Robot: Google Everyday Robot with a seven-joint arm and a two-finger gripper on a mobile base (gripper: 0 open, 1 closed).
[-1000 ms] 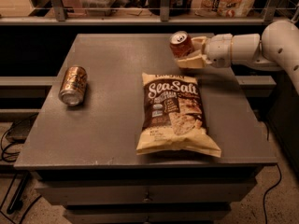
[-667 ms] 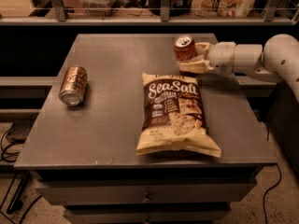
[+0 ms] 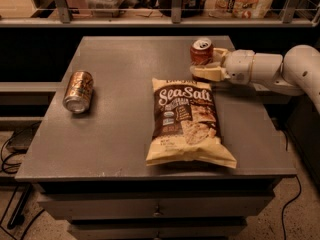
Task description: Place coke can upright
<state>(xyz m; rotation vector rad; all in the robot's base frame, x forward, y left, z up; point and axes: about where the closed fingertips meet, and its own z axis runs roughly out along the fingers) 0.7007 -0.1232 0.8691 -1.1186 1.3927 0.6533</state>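
Note:
The coke can (image 3: 201, 50), red with a silver top, stands nearly upright at the far right of the grey table (image 3: 125, 59). My gripper (image 3: 204, 61) reaches in from the right on a white arm (image 3: 280, 71). Its cream fingers (image 3: 206, 73) sit on either side of the can's lower body and are opening. The can's base is hidden behind the front finger, so I cannot tell whether it touches the tabletop.
A Sea Salt chip bag (image 3: 187, 121) lies flat just in front of the gripper. A gold-orange can (image 3: 78, 91) lies on its side near the left edge. A shelf (image 3: 150, 14) with containers runs behind the table.
The gripper and the coke can have shifted a little to the right and toward me, and the can has gone from tilted to nearly upright.

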